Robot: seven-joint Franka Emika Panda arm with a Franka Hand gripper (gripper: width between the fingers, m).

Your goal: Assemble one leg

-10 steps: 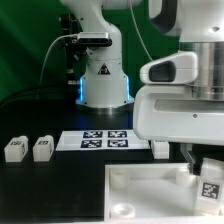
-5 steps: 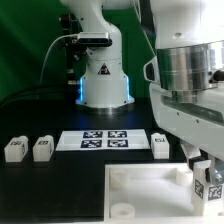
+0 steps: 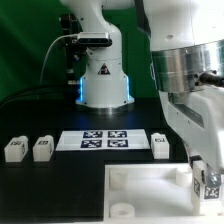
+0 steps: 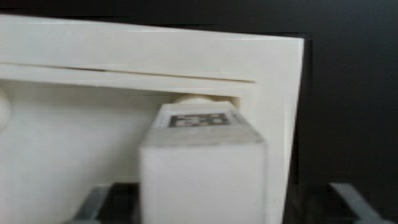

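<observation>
The leg (image 3: 209, 184), a small white peg with a square tag, stands at the right near corner of the large white plate (image 3: 150, 180). In the wrist view the leg (image 4: 201, 160) runs between my fingers, and its round end meets the plate's corner (image 4: 107, 60). My gripper (image 3: 208, 176) straddles the leg. In the wrist view the gripper (image 4: 217, 200) shows a dark gap only between the right finger and the leg, so the jaws stand open around it. The leg hides the socket in the exterior view.
The marker board (image 3: 105, 140) lies behind the plate. Two loose legs (image 3: 14, 149) (image 3: 42, 148) stand at the exterior view's left and one (image 3: 160, 146) beside the marker board. The robot base (image 3: 103, 80) rises at the back.
The wrist has turned above the leg, showing a different side to the camera. The leg and its tag stay at about the same spot on the plate's corner.
</observation>
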